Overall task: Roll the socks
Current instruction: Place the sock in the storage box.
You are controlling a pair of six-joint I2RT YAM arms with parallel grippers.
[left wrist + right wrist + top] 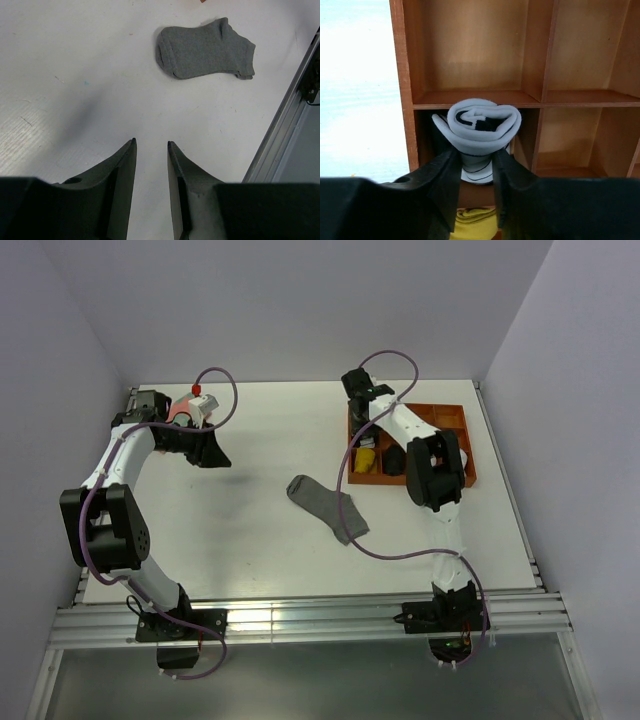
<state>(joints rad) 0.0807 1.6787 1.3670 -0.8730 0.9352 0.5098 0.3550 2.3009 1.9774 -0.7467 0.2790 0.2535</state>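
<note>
**Item 1 – grey sock (328,507) (205,50).** Lying flat and unrolled on the white table (270,420), about midway between the two arms. In the top view its long axis is running diagonally, the narrower end pointing far-left and the broader, bent end pointing near-right. Nothing is touching it.

**Item 2 – white striped sock (482,125).** Already coiled into a roll, with its spiral end facing the wrist camera and its black-striped body hanging down between the fingers. It is being held over the left column of cells in the compartment tray (405,100) (462,425).

**Item 3 – right gripper (473,152).** The arm is reaching far forward and over the tray's left side, with the wrist pointing down. The jaws are closing in on the striped roll from both sides and pinching its lower part.

**Item 4 – left gripper (151,142) (210,452).** The arm is bending back over the far-left of the table and hovering above bare surface. The jaws are standing partly apart and holding nothing. It is well apart from the grey sock.

**Item 5 – surroundings.** A yellow bundle (472,220) (367,460) is sitting in a tray cell under the right fingers. A black bundle (395,462) is lying in the adjoining cell. An aluminium rail (280,135) is edging the table.
</note>
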